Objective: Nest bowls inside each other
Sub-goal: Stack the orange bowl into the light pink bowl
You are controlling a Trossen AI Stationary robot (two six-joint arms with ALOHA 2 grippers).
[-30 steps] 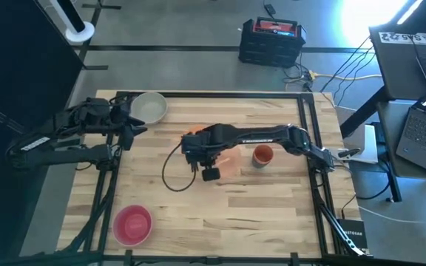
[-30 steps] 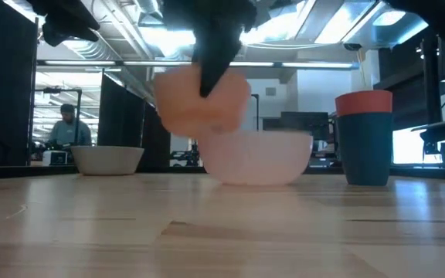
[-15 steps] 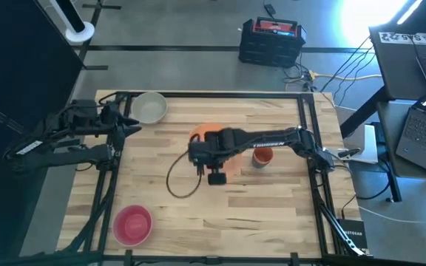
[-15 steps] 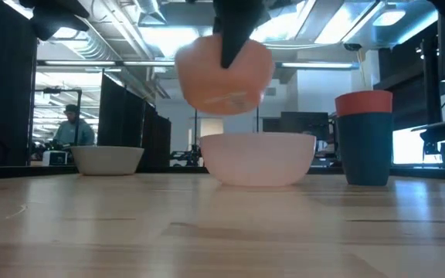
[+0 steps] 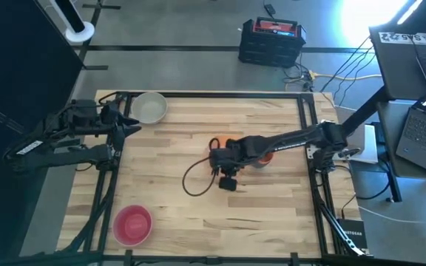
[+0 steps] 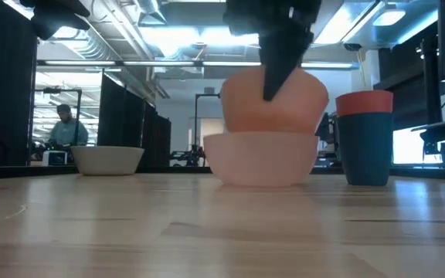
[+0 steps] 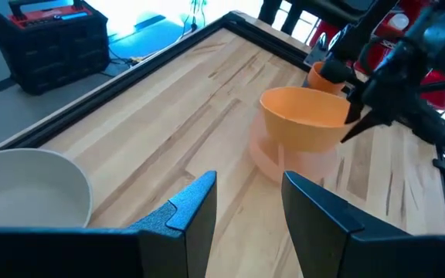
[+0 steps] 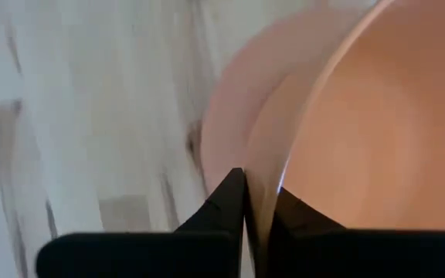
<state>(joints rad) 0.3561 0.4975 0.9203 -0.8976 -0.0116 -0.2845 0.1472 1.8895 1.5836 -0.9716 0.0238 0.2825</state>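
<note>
In the low view an orange bowl (image 6: 273, 104) hangs with its bottom sunk inside a pale peach-pink bowl (image 6: 259, 158) that stands on the table's middle. My right gripper (image 6: 275, 81) is shut on the orange bowl from above. In the high view the right arm (image 5: 287, 140) covers both bowls almost wholly. My left gripper (image 7: 246, 205) stands open and bare at the far left, beside a grey-white bowl (image 5: 151, 107). A pink bowl (image 5: 132, 224) sits at the near left. A small orange-red cup sits in a dark blue one (image 6: 364, 139) to the right. My right gripper pinches the orange bowl's rim (image 8: 278, 158), one finger inside the bowl and one (image 6: 273, 83) on its outer wall. The fingers come from above, pointing steeply down. The bowl is upright, its lower part within the pale bowl; whether it rests there I cannot tell.
Black rails (image 5: 309, 125) frame the wooden table. A cable (image 5: 194, 177) loops under the right arm's wrist. Bare wood lies between the pink bowl and the middle bowls. A person (image 6: 68, 127) shows far off in the room behind.
My right gripper has carried the orange bowl toward the table's right edge and down, rolling its wrist. The bowl has gone from the air beside the pale peach-pink bowl to a place over it, and its bottom has sunk into it.
</note>
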